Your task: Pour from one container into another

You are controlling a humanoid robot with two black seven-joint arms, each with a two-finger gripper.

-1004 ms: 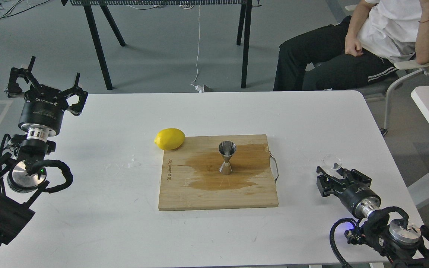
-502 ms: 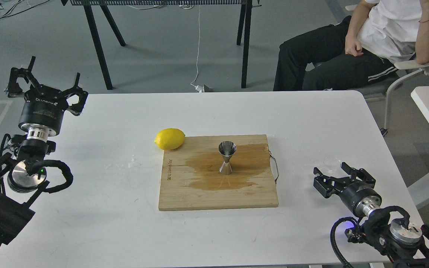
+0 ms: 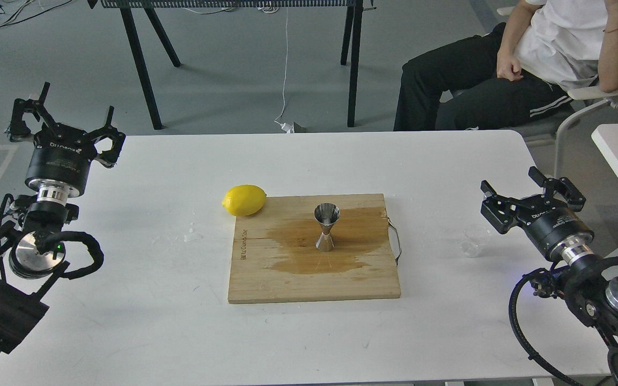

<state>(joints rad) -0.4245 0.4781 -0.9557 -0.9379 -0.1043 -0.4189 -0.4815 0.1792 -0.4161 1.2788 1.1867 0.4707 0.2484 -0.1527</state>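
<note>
Though faint against table (image 3: 341,332), clear cup (image 3: 473,240) stands free; both jaws spread, empty.

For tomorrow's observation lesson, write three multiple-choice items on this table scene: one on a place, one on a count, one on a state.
1. Where does the steel jigger stand?
A. on the wooden board
B. on the floor
C. on the chair

2. How many lemons are on the table?
A. one
B. two
C. four

3. What is the right hand doing?
A. gripping the jigger
B. open, holding nothing
C. squeezing the lemon

Answers:
1 A, it stands upright on the board's wet stain.
2 A, a single lemon lies at the board's corner.
3 B, its fingers are spread, and the clear cup sits apart on the table.
</note>
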